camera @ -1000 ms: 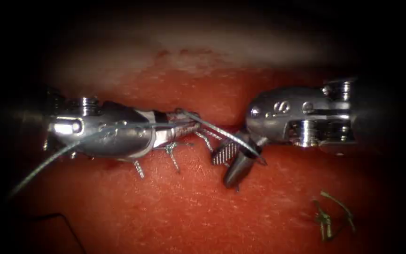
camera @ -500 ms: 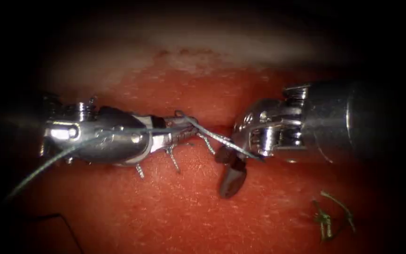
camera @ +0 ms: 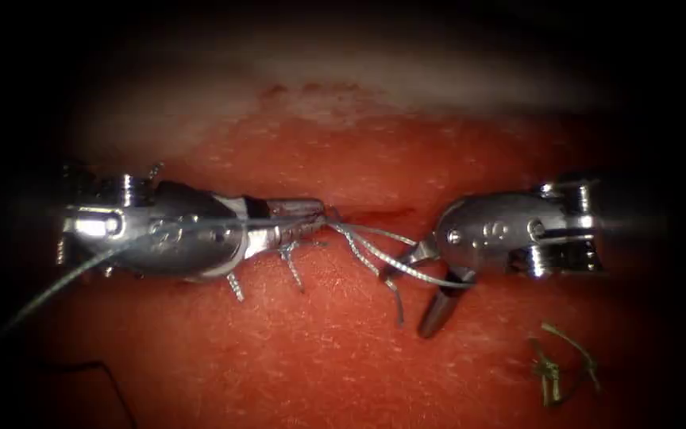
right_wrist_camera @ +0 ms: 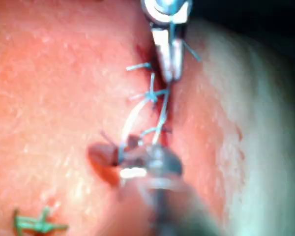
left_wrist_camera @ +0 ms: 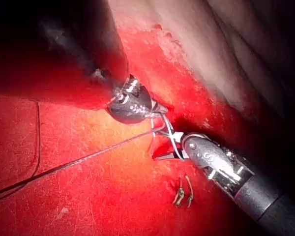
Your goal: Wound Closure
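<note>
Here the right end effector (camera: 422, 290) stands wide apart with thread (camera: 395, 266) strands running between its jaws, just right of the cut (camera: 375, 214). The left end effector (camera: 307, 222) lies along the cut, clamped on the thread. Cut ends (camera: 557, 361) lie well apart on the tissue (camera: 279, 357).

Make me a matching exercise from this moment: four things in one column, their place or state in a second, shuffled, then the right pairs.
Things:
1. left tool
2. right tool
3. cut ends of thread
4. thread

States:
A. lying loose on the tissue, at the lower right in the endoscope view
B. jaws open
C. runs between the two tools
D. jaws shut on the thread

Pairs: 1-D, 2-B, 3-A, 4-C
</note>
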You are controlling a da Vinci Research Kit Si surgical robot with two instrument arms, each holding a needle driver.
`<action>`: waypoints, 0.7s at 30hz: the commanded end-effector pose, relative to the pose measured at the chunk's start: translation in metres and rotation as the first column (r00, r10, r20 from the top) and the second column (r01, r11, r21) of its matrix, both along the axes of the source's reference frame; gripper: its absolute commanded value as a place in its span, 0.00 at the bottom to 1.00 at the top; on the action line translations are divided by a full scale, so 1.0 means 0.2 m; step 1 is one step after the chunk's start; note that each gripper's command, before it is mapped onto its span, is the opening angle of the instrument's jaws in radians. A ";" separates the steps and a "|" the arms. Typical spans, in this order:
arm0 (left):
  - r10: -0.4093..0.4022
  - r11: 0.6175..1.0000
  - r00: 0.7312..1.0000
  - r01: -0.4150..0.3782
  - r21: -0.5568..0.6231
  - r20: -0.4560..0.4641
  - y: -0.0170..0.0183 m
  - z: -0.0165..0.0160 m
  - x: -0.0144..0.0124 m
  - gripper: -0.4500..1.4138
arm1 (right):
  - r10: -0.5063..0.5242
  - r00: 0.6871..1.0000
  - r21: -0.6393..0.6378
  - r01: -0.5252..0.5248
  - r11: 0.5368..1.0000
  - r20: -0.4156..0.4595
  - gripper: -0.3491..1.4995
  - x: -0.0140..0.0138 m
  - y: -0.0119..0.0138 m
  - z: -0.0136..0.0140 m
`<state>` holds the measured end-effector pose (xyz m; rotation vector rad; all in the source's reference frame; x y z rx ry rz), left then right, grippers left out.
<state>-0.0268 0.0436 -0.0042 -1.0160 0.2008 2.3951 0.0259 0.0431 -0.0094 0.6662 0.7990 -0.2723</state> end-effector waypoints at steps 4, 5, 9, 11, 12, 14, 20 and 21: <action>0.003 1.000 1.000 -0.003 0.002 0.003 -0.002 0.003 -0.002 0.05 | -0.009 1.000 -0.025 0.008 1.000 -0.020 0.61 0.009 -0.006 0.005; 0.003 1.000 1.000 -0.003 0.002 0.003 -0.002 0.003 -0.002 0.05 | -0.006 1.000 -0.032 0.006 0.999 -0.022 0.61 0.010 -0.006 0.005; 0.005 1.000 1.000 -0.005 0.002 0.004 -0.003 0.003 -0.001 0.05 | 0.006 0.997 -0.054 -0.010 0.998 -0.071 0.60 0.012 -0.006 0.003; 0.007 1.000 1.000 -0.007 0.004 0.003 -0.003 0.003 0.000 0.05 | 0.016 0.997 -0.070 -0.021 0.997 -0.072 0.60 0.012 -0.005 0.004; 0.008 1.000 1.000 -0.008 0.004 0.003 -0.003 0.003 0.000 0.05 | 0.020 0.997 -0.074 -0.025 0.997 -0.072 0.60 0.012 -0.005 0.004; 0.008 1.000 1.000 -0.008 0.004 0.003 -0.003 0.003 0.000 0.05 | 0.024 0.996 -0.076 -0.030 0.997 -0.082 0.48 0.013 -0.005 0.004; 0.012 1.000 1.000 -0.012 0.005 0.006 -0.003 0.003 0.001 0.05 | 0.013 0.996 -0.077 -0.020 0.997 -0.092 0.34 0.014 -0.006 0.004; 0.012 1.000 1.000 -0.012 0.004 0.006 -0.004 0.003 0.001 0.05 | 0.006 0.996 -0.069 -0.013 0.998 -0.093 0.24 0.014 -0.007 0.004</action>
